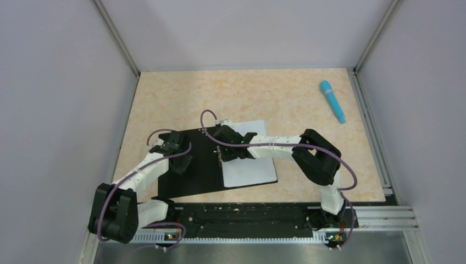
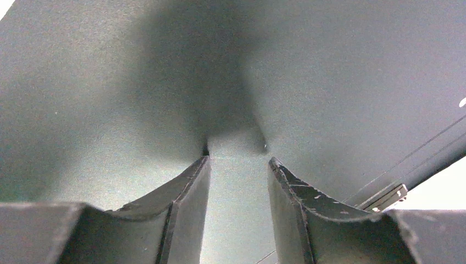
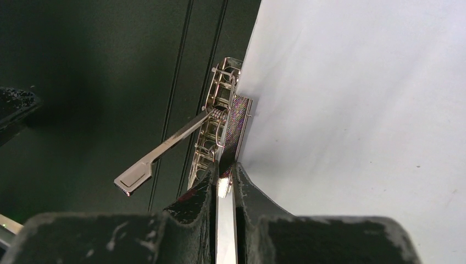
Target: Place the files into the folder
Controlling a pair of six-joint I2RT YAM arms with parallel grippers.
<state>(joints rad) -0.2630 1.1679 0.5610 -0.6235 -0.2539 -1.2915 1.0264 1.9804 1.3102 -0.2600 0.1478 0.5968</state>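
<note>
right pincer (image 3: 224, 171) on clip (image 3: 218, 122), files (image 3: 357, 110) alongside

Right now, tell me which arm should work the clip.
Right. The right gripper is shut on the metal clip beside the files; the left gripper rests open on the folder cover, away from it.

Folder (image 1: 193, 181): plain matte black interior. Files (image 1: 250, 173), centre frame: white, unmarked. Metal clip (image 3: 220, 124): bright silver, polished. Table (image 1: 247, 93): beige with orange mottling. Cylindrical object (image 1: 333, 100), upper right: turquoise, darker blue cap.
</note>
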